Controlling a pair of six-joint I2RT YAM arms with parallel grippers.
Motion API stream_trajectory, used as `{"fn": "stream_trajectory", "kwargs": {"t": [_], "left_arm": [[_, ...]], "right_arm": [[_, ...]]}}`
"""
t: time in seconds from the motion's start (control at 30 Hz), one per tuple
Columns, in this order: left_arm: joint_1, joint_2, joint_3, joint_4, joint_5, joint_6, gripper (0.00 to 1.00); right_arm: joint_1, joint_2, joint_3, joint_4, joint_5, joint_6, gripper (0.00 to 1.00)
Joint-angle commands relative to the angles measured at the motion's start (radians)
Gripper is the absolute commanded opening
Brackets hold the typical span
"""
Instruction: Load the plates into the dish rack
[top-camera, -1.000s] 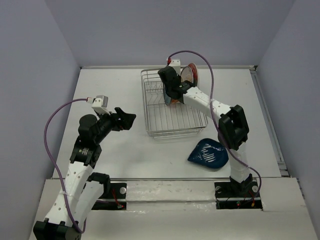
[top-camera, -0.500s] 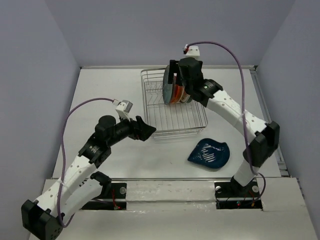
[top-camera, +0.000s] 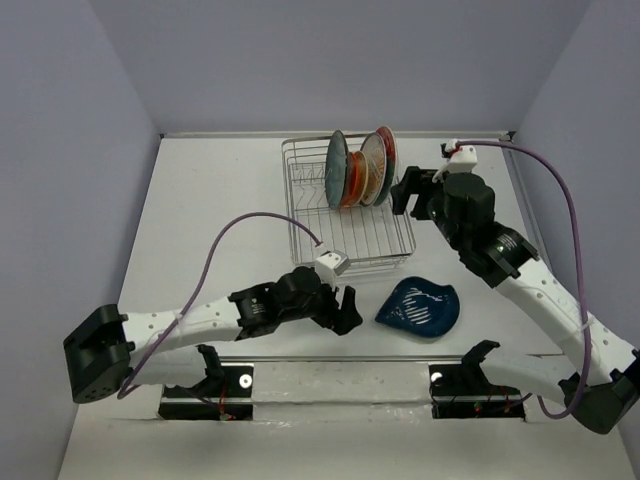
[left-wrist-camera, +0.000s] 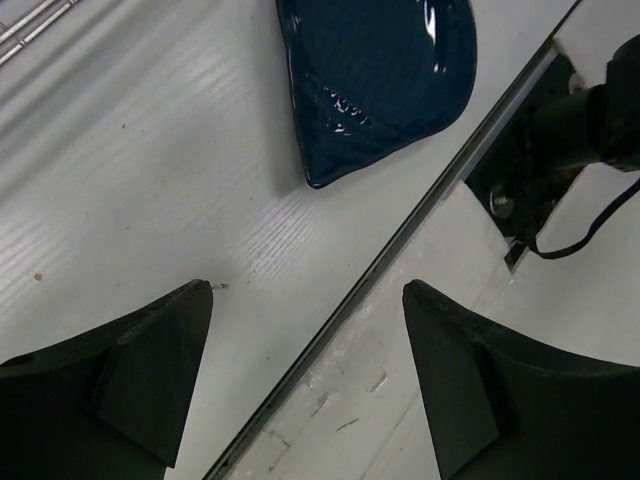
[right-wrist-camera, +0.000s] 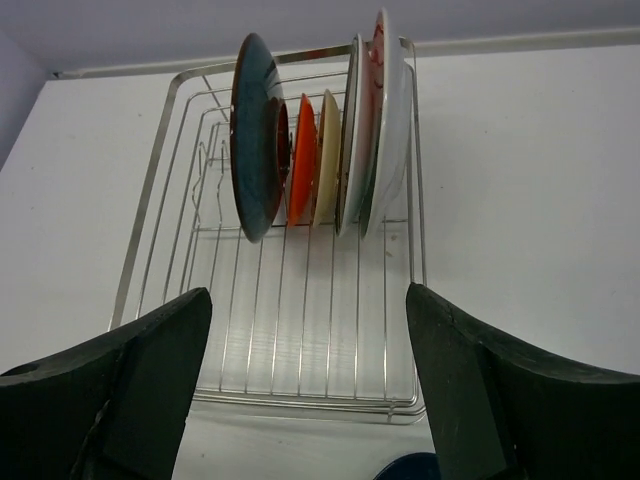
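The left arm lies low and stretched along the near edge of the white table (top-camera: 220, 200), and its left gripper (top-camera: 350, 308) sits near the middle of that edge. In the left wrist view its two black fingers (left-wrist-camera: 130, 380) are spread wide with only bare table between them. Just to the right of it, not touching it, the dark blue wavy-edged plate with white stripes (top-camera: 420, 307) lies flat on the table close to the near edge, outside the rack. Beyond it, toward the far edge and a little right of centre, stands the rectangular silver wire dish rack (top-camera: 292, 200). Six plates stand on edge in a row at its far end. From the left they are a dark teal speckled plate (right-wrist-camera: 255, 135), a small brownish-red plate, a plain orange plate (right-wrist-camera: 303, 160), a beige plate (right-wrist-camera: 326, 155), a white plate with orange-red marks (right-wrist-camera: 392, 120) and a teal-and-red patterned plate. The last two lean close together against the rack's right side. The near half of the rack holds nothing. The right gripper (top-camera: 410, 190) hangs beside the rack's right side, level with the row of plates. Its fingers (right-wrist-camera: 120, 390) stand wide apart and hold nothing. The right arm runs back toward the near right corner.
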Motion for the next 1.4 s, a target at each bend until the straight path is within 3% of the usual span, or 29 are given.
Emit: {"fn": "stream_trajectory", "kwargs": {"t": [0.0, 0.2, 0.43, 0.83, 1.03, 1.17, 1.37], "left_arm": [[-0.073, 0.114, 0.075, 0.094, -0.117, 0.026, 0.87], [-0.103, 0.335, 0.173, 0.138, -0.143, 0.066, 0.85], [-0.106, 0.490, 0.248, 0.195, -0.198, 0.073, 0.83], [-0.140, 0.703, 0.346, 0.250, -0.220, 0.053, 0.68], [-0.152, 0.759, 0.362, 0.258, -0.246, 0.049, 0.50], [-0.154, 0.777, 0.348, 0.267, -0.267, 0.041, 0.06], [-0.159, 0.645, 0.252, 0.284, -0.292, 0.009, 0.06]], "right_arm": [[-0.008, -0.099, -0.078, 0.021, -0.093, 0.016, 0.83], [-0.008, -0.207, -0.156, 0.021, -0.133, 0.038, 0.79], [-0.008, -0.244, -0.185, 0.019, -0.171, 0.046, 0.73], [-0.008, -0.284, -0.239, 0.027, -0.199, 0.064, 0.67], [-0.008, -0.308, -0.253, 0.027, -0.205, 0.070, 0.66], [-0.008, -0.334, -0.262, 0.022, -0.211, 0.073, 0.66], [-0.008, -0.383, -0.244, -0.027, -0.215, 0.056, 0.65]]}}
